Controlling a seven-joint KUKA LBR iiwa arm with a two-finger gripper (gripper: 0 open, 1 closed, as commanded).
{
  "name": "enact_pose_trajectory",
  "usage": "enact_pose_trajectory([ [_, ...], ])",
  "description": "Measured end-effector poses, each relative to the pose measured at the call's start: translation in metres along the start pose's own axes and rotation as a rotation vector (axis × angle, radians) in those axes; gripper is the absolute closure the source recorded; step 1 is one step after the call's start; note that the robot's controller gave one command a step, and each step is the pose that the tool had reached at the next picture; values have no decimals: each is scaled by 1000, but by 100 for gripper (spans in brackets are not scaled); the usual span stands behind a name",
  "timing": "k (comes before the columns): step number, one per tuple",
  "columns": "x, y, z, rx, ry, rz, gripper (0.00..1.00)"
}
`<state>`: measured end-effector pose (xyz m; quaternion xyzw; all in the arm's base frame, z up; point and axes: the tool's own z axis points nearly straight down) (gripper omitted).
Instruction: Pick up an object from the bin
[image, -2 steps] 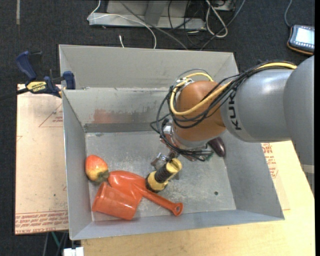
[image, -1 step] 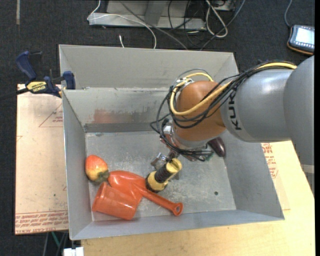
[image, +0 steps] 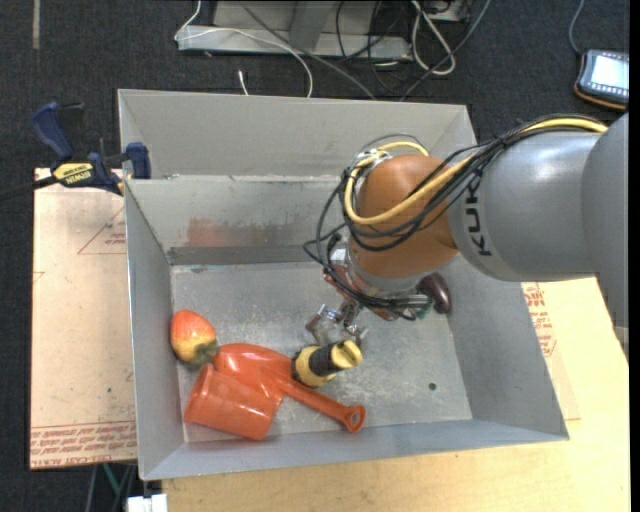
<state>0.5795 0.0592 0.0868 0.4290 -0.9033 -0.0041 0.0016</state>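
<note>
My gripper (image: 335, 322) hangs below the orange wrist cover, near the middle of the bin floor. Just in front of it, slightly lower in the view, lies a small yellow and black object (image: 326, 363), apart from the gripper. That object rests against the handle of an orange plastic scoop (image: 240, 392), which lies at the front left with its handle pointing right. A dark maroon rounded thing (image: 438, 293) peeks out to the right of the gripper, partly hidden by the arm.
A red and yellow toy fruit (image: 191, 336) sits by the left wall, touching the scoop's rim. The arm reaches in from the right and covers the back right of the bin. The front right floor is bare grey metal.
</note>
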Motion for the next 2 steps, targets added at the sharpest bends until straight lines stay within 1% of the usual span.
enact_pose_trajectory([
  [1,-2,-1,-38,5,-5,0,100],
  [2,-2,-1,-64,6,-7,3,100],
])
